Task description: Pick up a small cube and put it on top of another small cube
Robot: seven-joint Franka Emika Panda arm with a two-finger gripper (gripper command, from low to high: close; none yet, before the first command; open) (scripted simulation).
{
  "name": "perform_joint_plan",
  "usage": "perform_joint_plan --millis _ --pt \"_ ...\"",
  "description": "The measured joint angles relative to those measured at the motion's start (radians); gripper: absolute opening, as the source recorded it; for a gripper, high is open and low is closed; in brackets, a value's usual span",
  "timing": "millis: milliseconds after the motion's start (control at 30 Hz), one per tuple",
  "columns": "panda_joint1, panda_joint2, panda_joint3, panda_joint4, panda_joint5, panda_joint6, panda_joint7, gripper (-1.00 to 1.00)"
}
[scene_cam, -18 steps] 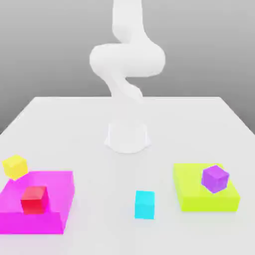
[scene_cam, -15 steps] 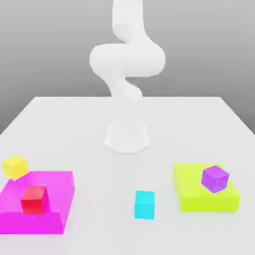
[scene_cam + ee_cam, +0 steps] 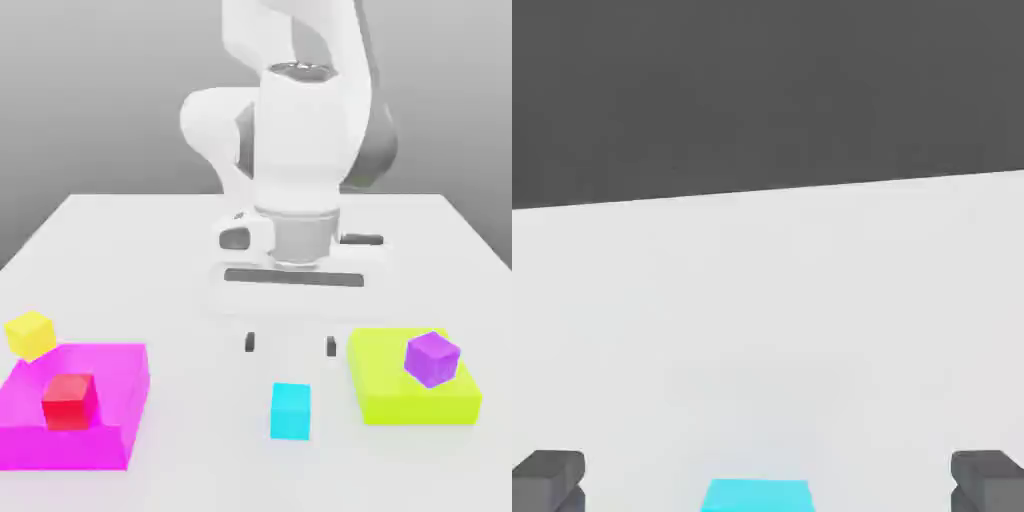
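The small cyan cube (image 3: 291, 410) rests on the white table near its front edge, between the magenta block and the lime block. My gripper (image 3: 290, 344) hangs open just behind and above it, the two dark fingertips (image 3: 250, 342) spread wide with nothing between them. In the hand view, the cyan cube (image 3: 757, 495) lies between the two grey fingertips (image 3: 550, 478), apart from both. A purple cube (image 3: 432, 358) sits on the lime block (image 3: 412, 389).
A flat magenta block (image 3: 100, 425) at the exterior view's left carries a red cube (image 3: 69, 400). A yellow cube (image 3: 30, 334) lies just behind it on the table (image 3: 130, 250). The arm's white body (image 3: 300, 150) stands over the table's middle.
The arm has swung forward and down from its raised pose, bringing the open gripper over the cyan cube. No cube has moved.
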Motion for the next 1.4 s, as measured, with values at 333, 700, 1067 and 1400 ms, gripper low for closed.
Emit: perform_joint_plan --millis 333,700,1067,1400 --pt "0.087 0.312 -0.099 0.008 -0.067 0.249 0.065 -1.0" --pt "0.052 0.154 -0.047 -0.02 -0.003 0.121 0.02 -1.0" --pt "-0.14 0.021 -0.198 0.17 0.013 -0.203 0.374 -1.0" --pt "-0.331 0.07 -0.278 0.342 0.027 -0.326 0.706 -1.0"
